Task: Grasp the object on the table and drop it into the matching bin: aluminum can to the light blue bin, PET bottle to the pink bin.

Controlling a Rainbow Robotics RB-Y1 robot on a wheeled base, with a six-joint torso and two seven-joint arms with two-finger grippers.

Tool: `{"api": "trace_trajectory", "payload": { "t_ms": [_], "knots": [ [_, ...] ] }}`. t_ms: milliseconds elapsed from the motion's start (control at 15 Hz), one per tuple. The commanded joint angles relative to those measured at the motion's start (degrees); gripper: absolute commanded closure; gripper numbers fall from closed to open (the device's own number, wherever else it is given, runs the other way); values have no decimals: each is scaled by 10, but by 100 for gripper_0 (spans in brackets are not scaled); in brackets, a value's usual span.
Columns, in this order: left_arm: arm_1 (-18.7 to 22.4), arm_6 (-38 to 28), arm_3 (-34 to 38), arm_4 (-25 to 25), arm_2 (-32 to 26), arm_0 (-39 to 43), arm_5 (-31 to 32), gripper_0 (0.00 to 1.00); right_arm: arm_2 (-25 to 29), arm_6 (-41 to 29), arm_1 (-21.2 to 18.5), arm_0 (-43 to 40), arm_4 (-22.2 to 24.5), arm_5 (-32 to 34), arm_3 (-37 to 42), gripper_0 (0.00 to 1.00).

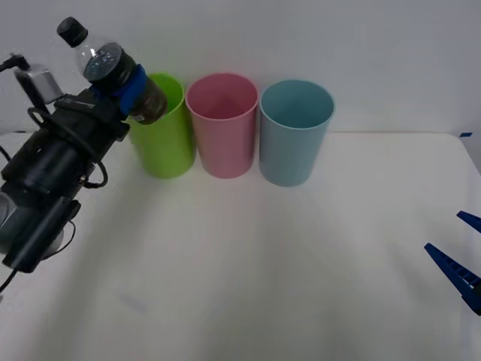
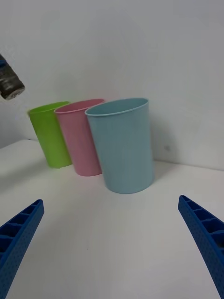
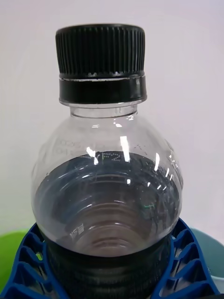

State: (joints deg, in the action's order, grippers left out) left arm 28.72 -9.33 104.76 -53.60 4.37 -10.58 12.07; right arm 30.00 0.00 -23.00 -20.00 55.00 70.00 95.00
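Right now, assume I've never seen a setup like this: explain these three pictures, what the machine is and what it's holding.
This is a two-armed robot at a white table. The front view looks down from above its arms. The other two come from cameras on each wrist.

The left gripper, raised at the left beside the lime green bin, is shut on a small PET bottle with a black cap; the left wrist view shows that bottle up close. The right gripper hangs open and empty low over the table on the right.

Three bins stand in a row: lime green, the pink bin and the light blue bin.
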Motion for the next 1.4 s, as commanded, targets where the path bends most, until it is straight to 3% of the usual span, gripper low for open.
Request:
{"api": "trace_trajectory", "payload": {
  "t_ms": [67, 467, 933, 1400],
  "knots": [
    [-2, 3, -79, -6, 42, -90, -5, 100, 0, 0, 0, 0, 0, 0, 0, 0],
    [-44, 12, -206, -37, 66, -210, -6, 100, 0, 0, 0, 0, 0, 0, 0, 0],
    [-99, 18, -293, -102, 66, -282, -6, 100, 0, 0, 0, 0, 0, 0, 0, 0],
    [-115, 19, -346, -128, 66, -321, -6, 100, 0, 0, 0, 0, 0, 0, 0, 0]
  ]
}}
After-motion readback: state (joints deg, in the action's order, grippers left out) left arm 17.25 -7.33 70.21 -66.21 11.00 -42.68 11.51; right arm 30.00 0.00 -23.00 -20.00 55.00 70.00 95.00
